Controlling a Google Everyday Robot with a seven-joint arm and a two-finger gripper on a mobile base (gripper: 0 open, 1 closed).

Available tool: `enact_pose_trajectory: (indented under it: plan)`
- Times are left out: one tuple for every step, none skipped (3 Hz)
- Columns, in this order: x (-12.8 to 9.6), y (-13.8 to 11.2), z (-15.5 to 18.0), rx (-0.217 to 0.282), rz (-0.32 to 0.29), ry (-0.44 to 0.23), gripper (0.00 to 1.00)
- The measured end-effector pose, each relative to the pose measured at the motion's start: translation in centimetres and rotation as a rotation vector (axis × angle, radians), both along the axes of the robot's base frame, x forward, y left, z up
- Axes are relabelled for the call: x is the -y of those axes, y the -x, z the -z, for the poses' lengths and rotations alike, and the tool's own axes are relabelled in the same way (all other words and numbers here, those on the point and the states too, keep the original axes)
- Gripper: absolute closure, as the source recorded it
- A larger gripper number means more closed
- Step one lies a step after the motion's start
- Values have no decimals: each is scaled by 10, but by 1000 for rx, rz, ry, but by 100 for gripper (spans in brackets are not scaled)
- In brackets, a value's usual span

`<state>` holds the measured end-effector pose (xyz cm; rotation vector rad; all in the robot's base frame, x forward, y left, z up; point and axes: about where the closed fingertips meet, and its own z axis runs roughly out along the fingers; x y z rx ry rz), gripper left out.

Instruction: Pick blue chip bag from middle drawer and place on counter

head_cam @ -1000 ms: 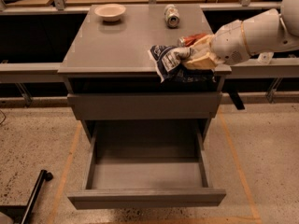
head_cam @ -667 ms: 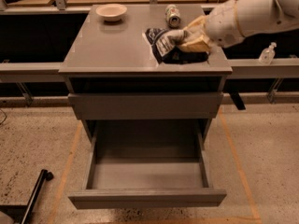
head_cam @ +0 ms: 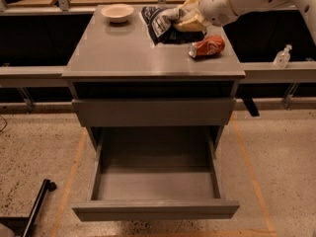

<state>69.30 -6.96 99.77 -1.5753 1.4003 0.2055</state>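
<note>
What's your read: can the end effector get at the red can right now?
Probably not yet. The end effector hangs over the back of the counter, near the can with nothing between, but it is shut on the chip bag, so that needs setting down first.

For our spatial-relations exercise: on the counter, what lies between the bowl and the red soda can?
The blue chip bag, held by the gripper over the counter's back part, as the camera view shows.
</note>
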Motion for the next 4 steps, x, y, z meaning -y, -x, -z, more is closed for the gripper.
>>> enact_pose_trajectory:
  plan:
    - [0,1,2,-4,0,1,100]
    - [-1,0,8,0,44,-31,100]
    - [-36,-9,36,-19,84,-120,100]
    - [-75,-34,56,-24,132,-215,85]
